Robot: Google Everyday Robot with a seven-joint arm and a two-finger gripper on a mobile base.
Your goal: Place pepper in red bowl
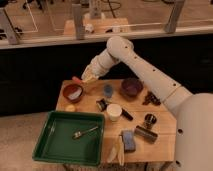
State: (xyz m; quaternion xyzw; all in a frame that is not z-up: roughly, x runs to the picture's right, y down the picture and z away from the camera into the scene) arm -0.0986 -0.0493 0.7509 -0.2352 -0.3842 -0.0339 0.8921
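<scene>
two-finger gripper (86, 78) gripping small orange-red pepper (76, 79); round brick-red bowl (73, 92) just below: centre over it, then release low.

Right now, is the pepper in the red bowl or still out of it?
Out. The pepper pokes from the gripper just above the far rim of the red bowl, which shows only a whitish patch inside.

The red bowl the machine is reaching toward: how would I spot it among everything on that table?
Start at the green tray at the table's front left; just behind it, near the back left corner, sits the red bowl. The arm's tool hovers just above its rim holding the small orange pepper. Unlike the darker maroon bowl further right, it is brick-red with a whitish patch inside.
</scene>
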